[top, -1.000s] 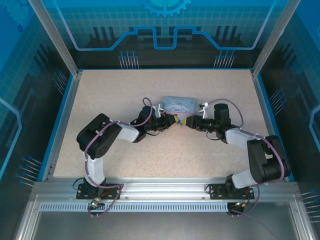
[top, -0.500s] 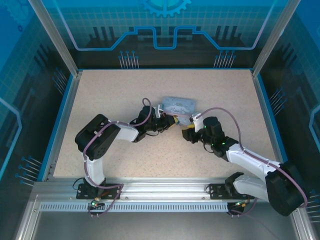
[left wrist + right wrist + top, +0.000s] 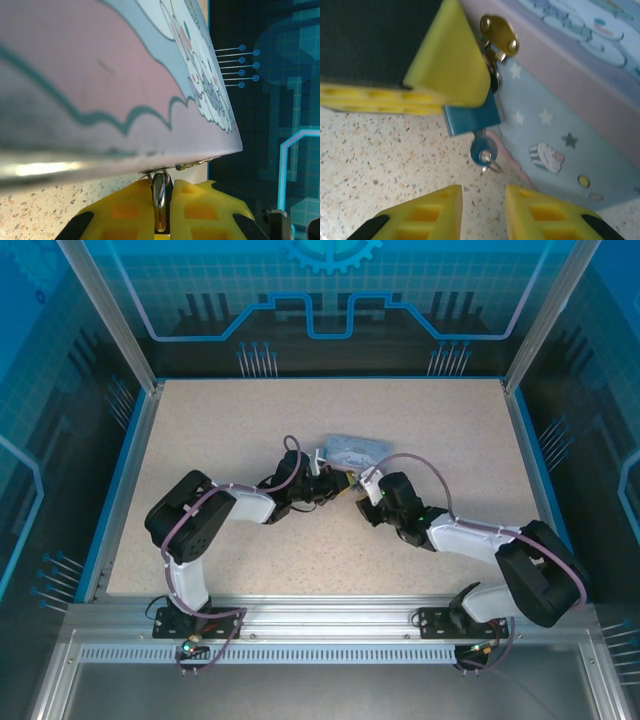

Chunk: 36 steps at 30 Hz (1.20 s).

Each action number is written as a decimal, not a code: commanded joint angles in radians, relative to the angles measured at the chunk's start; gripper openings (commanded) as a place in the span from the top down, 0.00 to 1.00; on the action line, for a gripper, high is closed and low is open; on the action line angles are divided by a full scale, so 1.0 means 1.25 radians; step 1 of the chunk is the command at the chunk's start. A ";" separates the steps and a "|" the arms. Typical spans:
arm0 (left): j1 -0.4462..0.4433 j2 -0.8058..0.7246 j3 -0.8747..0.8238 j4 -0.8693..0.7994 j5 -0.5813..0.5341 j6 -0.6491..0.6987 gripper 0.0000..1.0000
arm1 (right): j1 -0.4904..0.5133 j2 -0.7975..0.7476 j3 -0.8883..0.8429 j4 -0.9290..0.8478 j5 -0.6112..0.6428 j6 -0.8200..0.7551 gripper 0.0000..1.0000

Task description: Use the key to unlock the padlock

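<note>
Though tiny from top, R wrist shows key in padlock; L jaws clamp it, R jaws apart.

Two arms stand at one desk: one left arm, one right arm. There are four yellow fingers in all, two to each arm: the left fingers make one pair, the right fingers the other. One tin lies just toward 1 o'clock from the desk's middle. One padlock, one key at 6 o'clock of its body, and one small ring on the key. One brass tab sits at 12 o'clock of the padlock. The right wrist view shows four stars and one cupcake printed on the tin's side
</note>
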 commanded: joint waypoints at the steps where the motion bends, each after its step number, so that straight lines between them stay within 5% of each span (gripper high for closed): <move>1: 0.002 -0.033 0.014 0.006 0.030 0.000 1.00 | 0.012 0.020 0.032 0.025 0.023 -0.043 0.72; 27: 0.007 -0.036 0.024 -0.010 0.063 -0.002 1.00 | 0.004 0.100 0.081 0.056 -0.011 -0.075 0.89; 36: 0.009 -0.042 0.025 -0.060 0.092 0.017 1.00 | -0.030 0.078 0.054 0.099 -0.094 -0.063 0.97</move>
